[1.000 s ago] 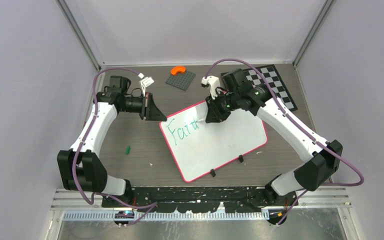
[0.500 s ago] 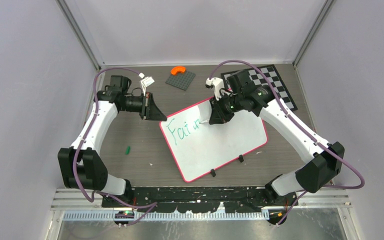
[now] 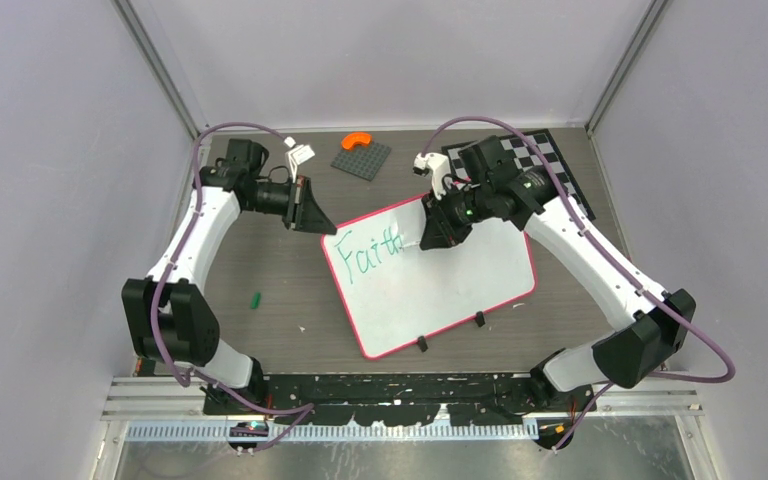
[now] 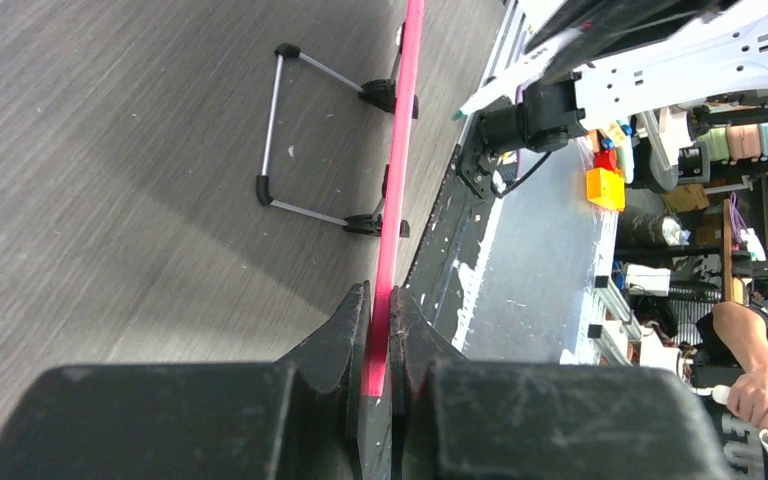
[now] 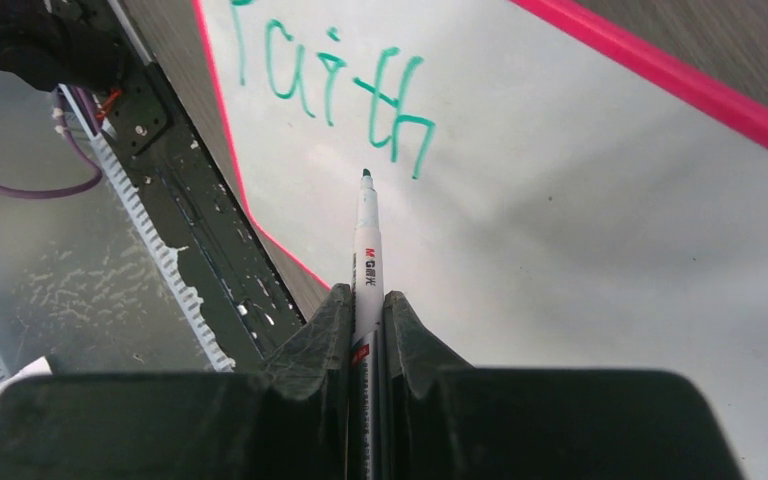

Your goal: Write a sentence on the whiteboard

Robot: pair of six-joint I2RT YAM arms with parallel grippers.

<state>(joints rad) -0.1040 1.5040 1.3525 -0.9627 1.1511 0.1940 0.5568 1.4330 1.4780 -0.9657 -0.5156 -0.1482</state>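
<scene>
Over the far left part of the white board [image 3: 450, 285], hovered with the right hand [image 3: 434, 230], clamped tight on a white pen [image 5: 368, 240]. Pointed the pen's long body toward the near left, with its tip just beside the last "h" of the green writing [image 5: 340, 80]. Could not tell whether touching the board or just above it.

Pinched the board's pink rim [image 4: 392, 180] at the far left corner with the left hand [image 4: 380, 300], fingers pressed together on it from both sides. Had the board propped up on its stand in the middle of the surface [image 3: 260, 255], turned a little, with two small black clips [image 3: 479, 318] on its near edge.

Had only "Faith" written, so judged most of the sentence not yet done. Needed, by that guess, to slide the pen right of the word, along the same line, onto bare white. Right hand nearer for that; left hand only for steadying.

Saw no box, cup or bowl. Saw a checkered board [image 3: 560, 170], a grey plate [image 3: 365, 160] and a small green cap [image 3: 256, 298], all apart from the white board.
</scene>
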